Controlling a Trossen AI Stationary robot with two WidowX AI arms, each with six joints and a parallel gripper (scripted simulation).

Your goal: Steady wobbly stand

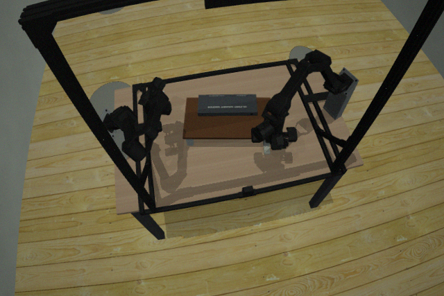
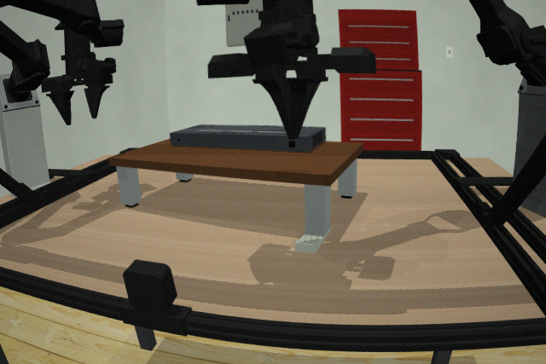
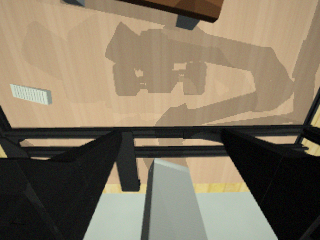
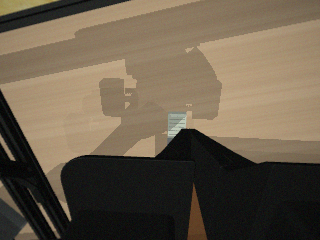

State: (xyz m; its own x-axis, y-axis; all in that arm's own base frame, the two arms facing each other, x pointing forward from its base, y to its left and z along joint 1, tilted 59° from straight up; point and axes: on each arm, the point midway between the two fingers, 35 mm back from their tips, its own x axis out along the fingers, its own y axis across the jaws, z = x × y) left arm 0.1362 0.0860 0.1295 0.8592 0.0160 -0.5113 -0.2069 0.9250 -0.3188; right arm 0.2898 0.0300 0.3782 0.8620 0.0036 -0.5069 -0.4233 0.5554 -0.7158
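Note:
The stand's brown top [image 1: 215, 128] [image 2: 220, 164] [image 3: 202, 8] carries the dark grey network switch [image 1: 227, 105] [image 2: 238, 141]. A pale ridged wedge [image 1: 266, 149] [image 2: 308, 243] [image 4: 177, 123] lies at the foot of the stand's near right leg [image 2: 317, 208] in the exterior view; the wedge's inner part is hidden. The top looks about level, but a slight tilt cannot be ruled out. Another wedge [image 3: 31, 94] lies loose on the table. My right gripper [image 2: 292, 136] [image 4: 187, 135] is shut and empty, above table height by the wedged corner. My left gripper [image 2: 81, 120] [image 3: 171, 133] is open and empty, raised beside the stand.
Black frame rails [image 1: 229, 195] [image 2: 352, 334] run around the table [image 1: 215, 174] [image 2: 212, 262]. A small black block [image 1: 248, 190] [image 2: 149, 282] sits on the front rail. The stand's other near leg [image 2: 128, 186] has a dark foot pad. Arm shadows cross the tabletop.

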